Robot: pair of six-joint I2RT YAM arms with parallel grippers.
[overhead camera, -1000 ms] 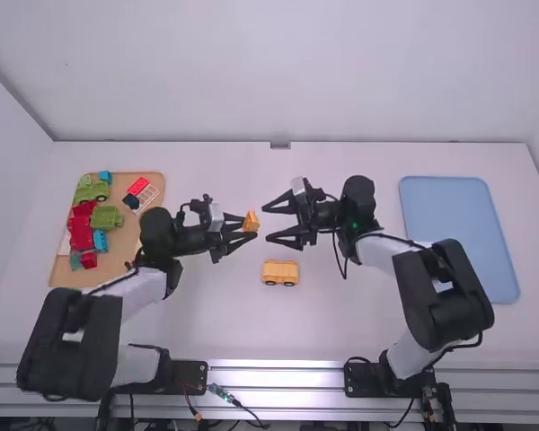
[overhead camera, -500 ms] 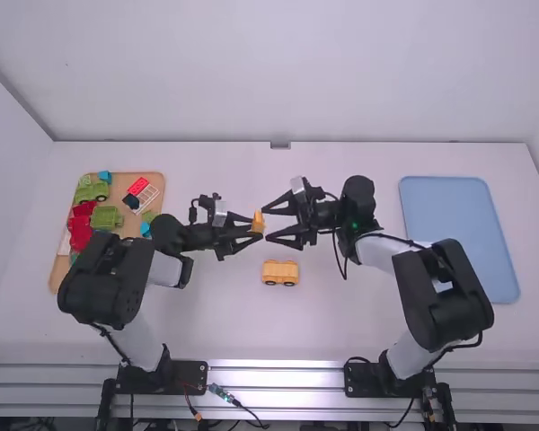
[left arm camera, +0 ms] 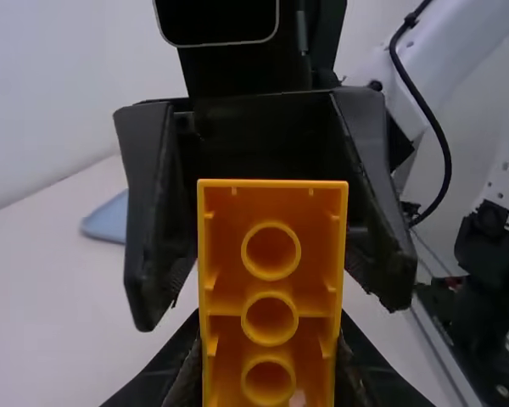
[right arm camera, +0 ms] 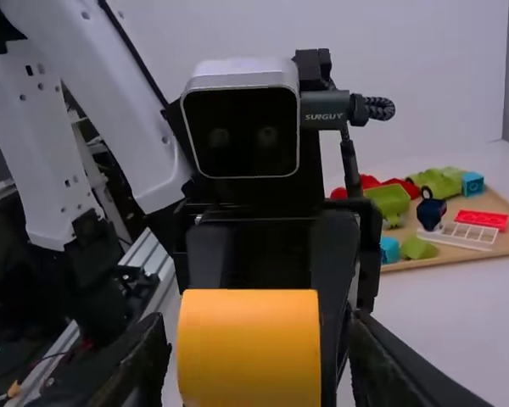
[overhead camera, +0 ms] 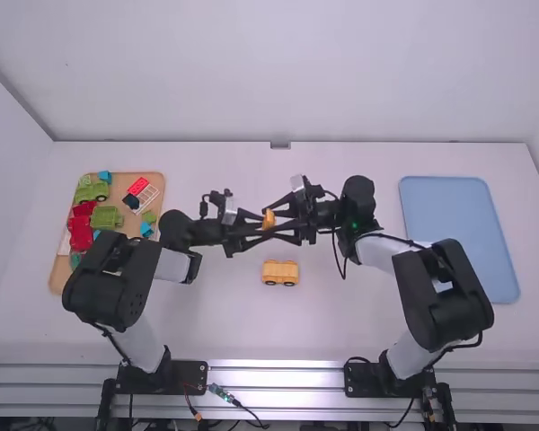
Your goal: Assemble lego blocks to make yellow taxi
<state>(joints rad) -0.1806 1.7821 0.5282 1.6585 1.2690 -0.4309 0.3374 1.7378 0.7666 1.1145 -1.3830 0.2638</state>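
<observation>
High view: just brought the yellow block [overhead camera: 269,218], clasped in the left gripper [overhead camera: 266,226], between the right gripper's [overhead camera: 268,224] parted fingers (presumably for a handover), near the wheeled base [overhead camera: 280,273] on the table [overhead camera: 341,323].

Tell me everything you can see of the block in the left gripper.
The block is orange-yellow and looks like hard plastic. One face is smooth and rounded; the opposite one is hollow, with thin walls and three round tubes in a row. It looks whole. The left gripper pinches it between its fingers, holding it above the table, beyond the wheeled block in the high view. The right gripper's fingers stand open on either side, not closed on it.
</observation>
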